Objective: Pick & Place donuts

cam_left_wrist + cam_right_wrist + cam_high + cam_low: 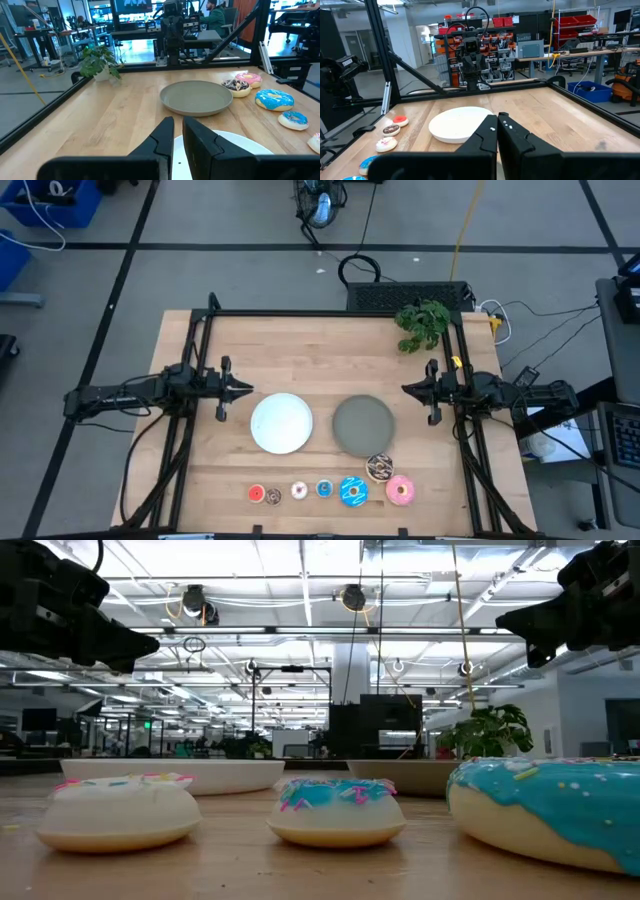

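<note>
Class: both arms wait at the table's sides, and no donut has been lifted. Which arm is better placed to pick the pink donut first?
Probably the right. The pink donut lies on the right gripper's side; the left gripper waits across the white plate.

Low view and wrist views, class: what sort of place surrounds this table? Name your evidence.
Probably a robotics lab or workshop: long ceiling strip lights, workbenches with monitors and a seated person, and red storage bins on shelving.
</note>
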Tool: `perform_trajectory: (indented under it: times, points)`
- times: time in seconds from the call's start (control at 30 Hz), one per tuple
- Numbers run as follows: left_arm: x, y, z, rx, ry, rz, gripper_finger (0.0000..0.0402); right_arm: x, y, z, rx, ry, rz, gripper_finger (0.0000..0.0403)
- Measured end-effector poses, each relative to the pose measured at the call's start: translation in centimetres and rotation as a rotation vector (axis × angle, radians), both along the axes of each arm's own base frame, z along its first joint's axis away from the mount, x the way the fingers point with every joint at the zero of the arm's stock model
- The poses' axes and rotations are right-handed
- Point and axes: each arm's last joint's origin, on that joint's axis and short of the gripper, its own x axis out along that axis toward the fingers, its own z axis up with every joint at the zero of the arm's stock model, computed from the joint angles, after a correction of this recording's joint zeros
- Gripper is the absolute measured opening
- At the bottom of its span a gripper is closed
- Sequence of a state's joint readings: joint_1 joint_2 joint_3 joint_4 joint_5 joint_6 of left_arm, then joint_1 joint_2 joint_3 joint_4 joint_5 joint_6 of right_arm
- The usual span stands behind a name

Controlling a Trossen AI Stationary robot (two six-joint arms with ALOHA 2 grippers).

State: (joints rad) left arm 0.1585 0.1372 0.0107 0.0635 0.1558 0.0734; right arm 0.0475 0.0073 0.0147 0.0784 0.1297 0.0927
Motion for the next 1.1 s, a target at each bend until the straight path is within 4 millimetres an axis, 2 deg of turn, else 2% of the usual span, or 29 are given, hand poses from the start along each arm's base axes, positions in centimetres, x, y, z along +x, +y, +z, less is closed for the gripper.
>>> perform_trajectory:
  times: [0.6,0.77,1.0,1.1]
  points:
    - [0.01,0.00,0.09,0.015,-0.009,-0.001,0.0047,0.00,0.00,0.00,-0.001,0.000,0.000,0.0000]
    - [0.02,0.00,0.43,0.064,-0.044,-0.002,0.0047,-0.03,0.00,0.33,-0.103,-0.026,-0.009,0.0000]
    - [0.02,0.00,0.59,0.038,-0.060,-0.001,0.0047,-0.06,0.00,0.63,-0.099,-0.057,-0.010,0.0000]
    - [0.02,0.00,0.78,-0.059,-0.081,0.001,0.0047,-0.07,0.00,0.70,-0.064,-0.068,-0.006,0.0000]
